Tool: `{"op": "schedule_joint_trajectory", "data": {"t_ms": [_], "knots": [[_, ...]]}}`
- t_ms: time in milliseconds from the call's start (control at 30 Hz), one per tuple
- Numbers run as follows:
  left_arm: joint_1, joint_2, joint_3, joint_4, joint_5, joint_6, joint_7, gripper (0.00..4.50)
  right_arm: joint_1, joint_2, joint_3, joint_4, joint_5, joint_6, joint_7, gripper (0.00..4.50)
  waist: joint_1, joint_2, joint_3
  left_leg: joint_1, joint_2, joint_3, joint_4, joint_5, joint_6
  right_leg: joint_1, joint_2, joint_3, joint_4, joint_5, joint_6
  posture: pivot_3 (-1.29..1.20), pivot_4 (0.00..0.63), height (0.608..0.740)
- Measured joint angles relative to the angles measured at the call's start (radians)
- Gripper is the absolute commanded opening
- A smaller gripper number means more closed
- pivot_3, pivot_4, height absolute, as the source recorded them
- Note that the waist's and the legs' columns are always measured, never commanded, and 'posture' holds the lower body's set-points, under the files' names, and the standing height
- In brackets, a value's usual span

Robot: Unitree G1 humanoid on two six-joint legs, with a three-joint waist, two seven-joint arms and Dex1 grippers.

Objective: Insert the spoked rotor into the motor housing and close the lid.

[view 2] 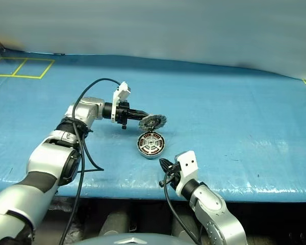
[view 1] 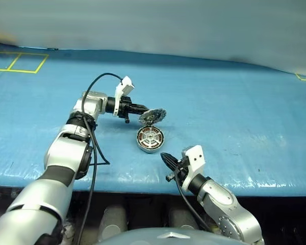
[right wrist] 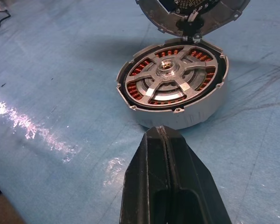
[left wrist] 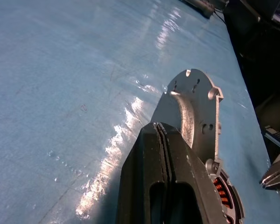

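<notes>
Blue mat (view 1: 234, 112) lies open around my motor housing (right wrist: 175, 100); spoked rotor (right wrist: 165, 77) seated, lid (view 1: 152, 116) raised; left gripper (view 1: 143, 109) and right gripper (view 1: 164, 156) both pressed together, empty.

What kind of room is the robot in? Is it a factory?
Probably a robot test bench or lab, not a factory. A wide table covered in blue sheeting has yellow tape squares marked in one corner, and just one small motor housing with its lid up sits on it.
</notes>
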Motion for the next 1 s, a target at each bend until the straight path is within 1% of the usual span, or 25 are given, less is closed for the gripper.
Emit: {"op": "schedule_joint_trajectory", "data": {"t_ms": [233, 367, 467, 567, 700, 900, 1000], "knots": [[0.0, 0.001, -0.059, 0.0, 0.047, -0.008, -0.109, 0.02, 0.0, 0.005, -0.004, 0.0, 0.005, 0.008, -0.013, 0.0, 0.0, 0.0, 0.0, 0.0, 0.0, 0.0, 0.001, 0.0, 0.0, 0.0, 0.0, 0.0, 0.001, 0.0, 0.0, 0.0, 0.15, 0.74], [0.011, 0.013, -0.078, -0.03, 0.059, -0.025, -0.149, 0.02, -0.003, 0.005, -0.005, 0.0, 0.016, 0.011, -0.014, 0.0, 0.0, 0.0, 0.0, 0.0, 0.001, 0.0, 0.002, 0.0, 0.0, 0.0, 0.0, 0.0, 0.002, 0.0, 0.0, 0.0, 0.15, 0.74], [0.051, 0.057, -0.124, -0.116, 0.056, -0.025, -0.165, 0.02, -0.017, -0.002, -0.013, 0.001, 0.019, 0.013, -0.013, 0.0, -0.003, 0.0, 0.0, 0.0, 0.007, 0.0, 0.003, 0.0, 0.0, 0.0, 0.001, 0.001, 0.002, 0.0, 0.0, 0.0, 0.15, 0.74], [0.12, 0.104, -0.176, -0.218, 0.054, -0.02, -0.17, 0.02, -0.047, -0.014, -0.033, 0.004, 0.027, 0.016, -0.012, 0.0, -0.001, 0.0, 0.0, 0.0, 0.007, 0.0, 0.003, 0.0, 0.0, 0.0, 0.001, 0.001, 0.003, 0.0, -0.001, 0.0, 0.15, 0.74], [0.216, 0.129, -0.183, -0.335, 0.054, -0.003, -0.169, 0.02, -0.076, -0.019, -0.043, 0.016, 0.035, 0.019, -0.011, 0.0, 0.003, 0.0, 0.0, 0.0, 0.007, 0.0, 0.004, 0.0, 0.0, 0.0, 0.001, 0.0, 0.004, 0.0, -0.001, 0.0, 0.15, 0.74], [0.48, 0.204, -0.068, -0.833, -0.118, 0.163, -0.118, 0.02, -0.09, -0.059, -0.051, 0.015, 0.034, 0.021, 0.003, 0.0, -0.002, 0.001, 0.001, 0.0, 0.008, 0.0, 0.005, 0.0, 0.0, -0.001, -0.001, 0.001, 0.007, -0.001, -0.002, 0.0, 0.15, 0.74], [0.682, 0.243, 0.011, -1.131, -0.215, 0.268, -0.025, 0.02, -0.117, -0.106, -0.072, 0.008, 0.033, 0.037, 0.011, 0.0, -0.008, 0.003, 0.001, 0.004, 0.008, 0.002, 0.005, 0.0, 0.0, 0.0, -0.003, 0.001, 0.01, -0.003, -0.005, 0.0, 0.15, 0.74]]}}
